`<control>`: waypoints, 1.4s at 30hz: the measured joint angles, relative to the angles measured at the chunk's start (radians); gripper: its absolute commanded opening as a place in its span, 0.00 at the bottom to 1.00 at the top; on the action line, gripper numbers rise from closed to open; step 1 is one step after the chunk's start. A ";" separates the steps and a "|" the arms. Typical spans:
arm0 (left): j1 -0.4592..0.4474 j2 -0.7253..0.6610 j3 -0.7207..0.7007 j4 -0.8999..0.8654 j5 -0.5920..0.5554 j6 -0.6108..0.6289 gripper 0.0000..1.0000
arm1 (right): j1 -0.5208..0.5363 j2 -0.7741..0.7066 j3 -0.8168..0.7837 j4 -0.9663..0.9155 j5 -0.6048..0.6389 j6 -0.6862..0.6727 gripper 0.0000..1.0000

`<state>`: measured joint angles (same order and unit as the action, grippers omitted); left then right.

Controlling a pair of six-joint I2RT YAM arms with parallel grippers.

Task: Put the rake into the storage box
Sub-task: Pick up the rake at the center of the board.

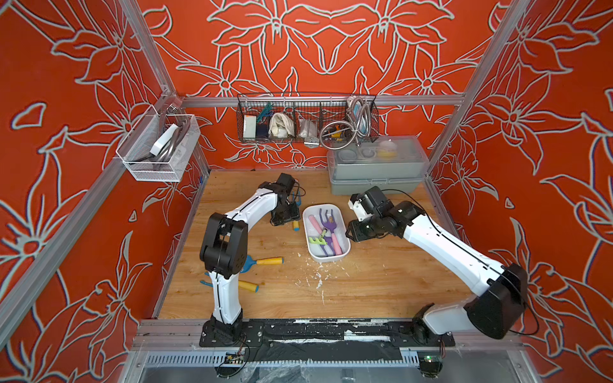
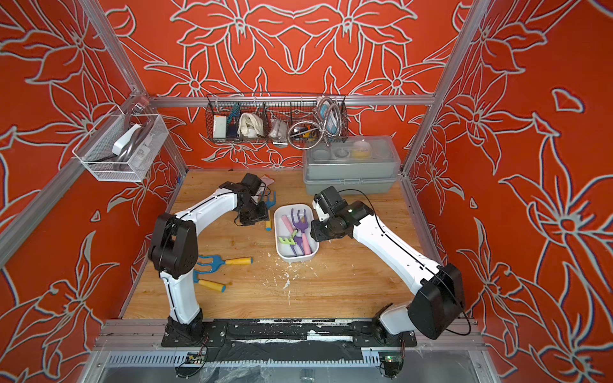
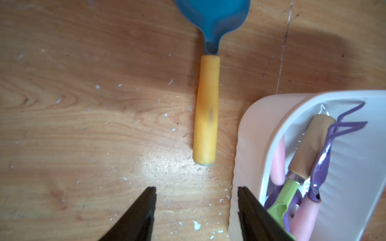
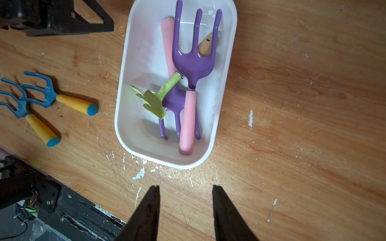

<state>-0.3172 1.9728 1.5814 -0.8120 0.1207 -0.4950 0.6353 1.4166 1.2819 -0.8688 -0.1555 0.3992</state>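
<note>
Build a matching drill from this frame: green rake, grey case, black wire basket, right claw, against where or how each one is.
Things:
1. green rake
2. grey case
3. black wire basket
4. right claw

Places or states:
a. hung on the back wall
b. open, holding nothing
c. inside the storage box
d. at the back right corner of the table

Pairs: 1-c, 2-d, 3-a, 4-b
</note>
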 measured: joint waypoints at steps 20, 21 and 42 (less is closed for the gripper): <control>-0.011 0.203 0.121 -0.043 -0.051 0.040 0.46 | 0.000 0.069 0.027 -0.020 -0.002 -0.013 0.40; -0.011 0.208 0.121 -0.043 -0.051 0.041 0.44 | 0.000 0.069 0.028 -0.021 -0.002 -0.015 0.39; -0.003 0.008 -0.121 -0.004 0.017 0.038 0.00 | -0.001 -0.062 -0.052 -0.022 0.002 -0.016 0.39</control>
<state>-0.3206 1.9808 1.4609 -0.8158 0.1375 -0.4572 0.6346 1.3544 1.2301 -0.8906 -0.1532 0.3828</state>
